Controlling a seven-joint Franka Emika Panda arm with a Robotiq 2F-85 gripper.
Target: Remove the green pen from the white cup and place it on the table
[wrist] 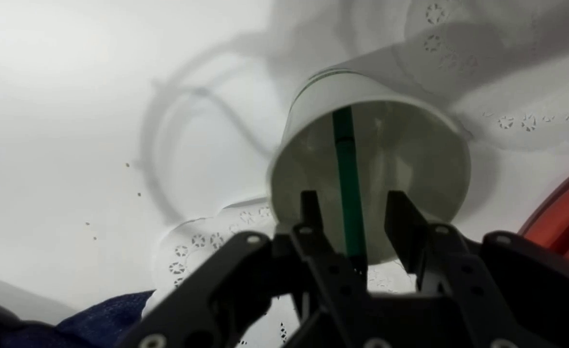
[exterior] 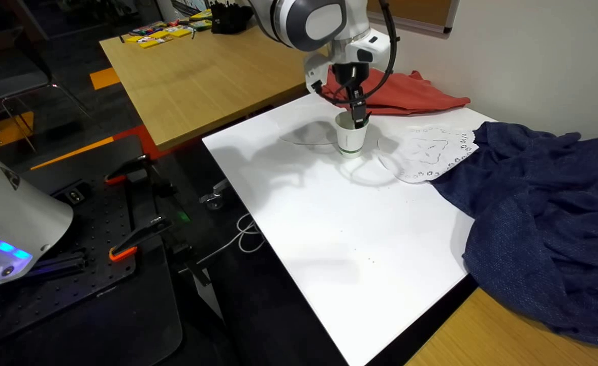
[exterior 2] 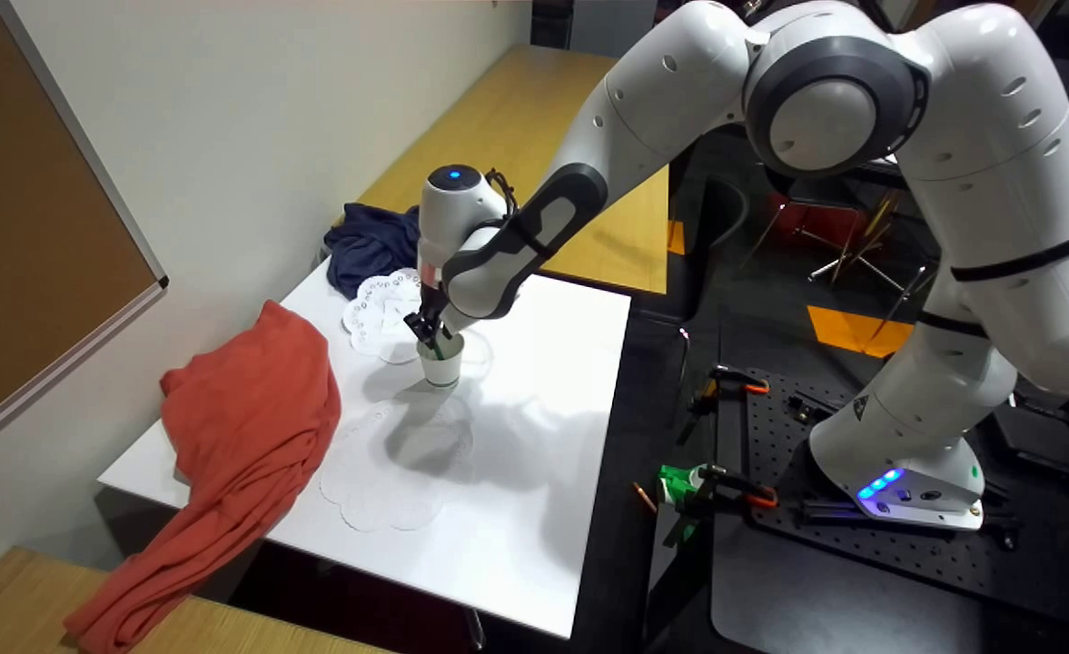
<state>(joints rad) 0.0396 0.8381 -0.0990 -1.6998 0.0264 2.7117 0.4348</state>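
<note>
The white cup (exterior: 350, 140) stands upright on the white table (exterior: 339, 229); the cup also shows in an exterior view (exterior 2: 441, 370) and the wrist view (wrist: 335, 94). The green pen (wrist: 349, 183) leans in the cup, its dark upper end rising between my fingers; a bit of it shows in an exterior view (exterior 2: 439, 351). My gripper (wrist: 354, 205) is open over the cup's mouth. The pen is between the two fingers, with a visible gap on each side near the tips. In an exterior view the gripper (exterior: 360, 121) is at the cup's rim and hides the pen.
A white patterned cloth (exterior: 428, 152) lies beside the cup, and another (exterior 2: 398, 468) lies on its other side. A red cloth (exterior 2: 257, 409) and a navy cloth (exterior: 542, 229) lie at the table's ends. A wall (exterior: 542, 66) runs along the far side.
</note>
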